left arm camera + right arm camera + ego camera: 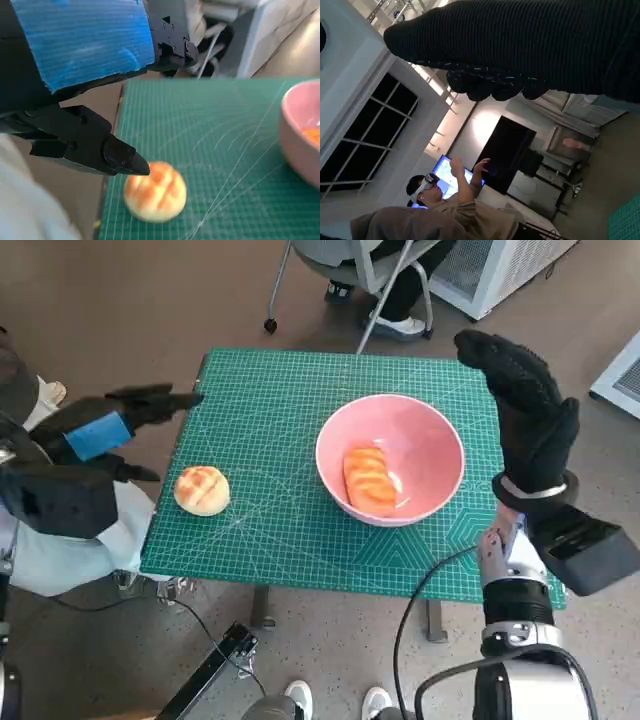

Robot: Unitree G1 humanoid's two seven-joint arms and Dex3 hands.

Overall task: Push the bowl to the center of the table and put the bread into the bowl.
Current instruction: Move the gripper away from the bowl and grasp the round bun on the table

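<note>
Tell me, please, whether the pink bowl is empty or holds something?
Not empty: the pink bowl stands upright with one orange bread piece inside.

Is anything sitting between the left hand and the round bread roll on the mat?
Nothing visible. The left hand hovers open just beyond the bread roll, with only bare green mat between them.

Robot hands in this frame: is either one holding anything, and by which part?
Nothing is held. The blue-taped left robot hand and the gloved right robot hand both hover open.
</note>
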